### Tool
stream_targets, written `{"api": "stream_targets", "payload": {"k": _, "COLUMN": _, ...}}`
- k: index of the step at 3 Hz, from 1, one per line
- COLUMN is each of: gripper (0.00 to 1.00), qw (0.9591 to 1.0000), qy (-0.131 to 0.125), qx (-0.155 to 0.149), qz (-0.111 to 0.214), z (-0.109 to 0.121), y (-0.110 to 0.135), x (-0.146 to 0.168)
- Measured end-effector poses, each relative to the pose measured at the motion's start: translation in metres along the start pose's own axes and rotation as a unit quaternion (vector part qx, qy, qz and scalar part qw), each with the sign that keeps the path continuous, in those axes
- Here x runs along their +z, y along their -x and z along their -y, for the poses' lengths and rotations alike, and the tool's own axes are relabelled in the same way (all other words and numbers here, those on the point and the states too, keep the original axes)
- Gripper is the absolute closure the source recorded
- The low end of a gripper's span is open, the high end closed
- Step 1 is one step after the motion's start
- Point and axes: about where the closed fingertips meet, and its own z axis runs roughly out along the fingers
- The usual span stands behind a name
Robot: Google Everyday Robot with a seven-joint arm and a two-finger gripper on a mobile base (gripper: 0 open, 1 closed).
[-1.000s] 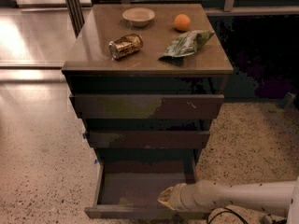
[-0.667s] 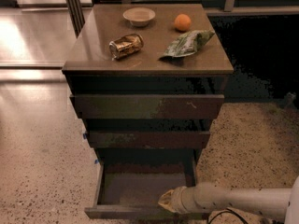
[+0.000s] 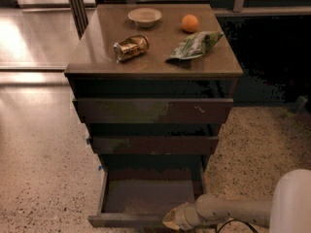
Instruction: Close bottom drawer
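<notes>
Nearest, the gripper (image 3: pixel 171 219) sits at the front panel of the bottom drawer (image 3: pixel 146 198), right of centre; it is closed. The drawer stands pulled out. Farther off, a can (image 3: pixel 131 47), bag (image 3: pixel 194 45), bowl (image 3: pixel 144 17) and orange (image 3: pixel 190 23) lie on the cabinet top (image 3: pixel 97 52).

gripper (image 3: pixel 171 219) crept a bit left and lower, now sitting right on the drawer (image 3: pixel 121 221) front edge, bottom middle of the frame (arm (image 3: pixel 233 210) followed along).

Office bldg or lab, prob.: speckled terrazzo floor (image 3: pixel 39 178), metal rail (image 3: pixel 262 11) behind cabinet (image 3: pixel 160 47). Gripper (image 3: pixel 172 218) at front of bottom drawer (image 3: pixel 126 221).
</notes>
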Motion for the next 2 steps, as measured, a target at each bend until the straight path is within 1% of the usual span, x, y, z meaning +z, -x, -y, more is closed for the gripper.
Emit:
{"api": "stream_targets", "payload": {"k": 1, "gripper": 1.00, "qw": 1.0000, "qy": -0.002, "qx": -0.002, "qz": -0.004, "z": -0.010, "y": -0.003, "x": 0.000}}
{"api": "stream_targets", "payload": {"k": 2, "gripper": 1.00, "qw": 0.9999, "qy": 0.003, "qx": -0.011, "qz": 0.002, "z": -0.040, "y": -0.014, "x": 0.003}}
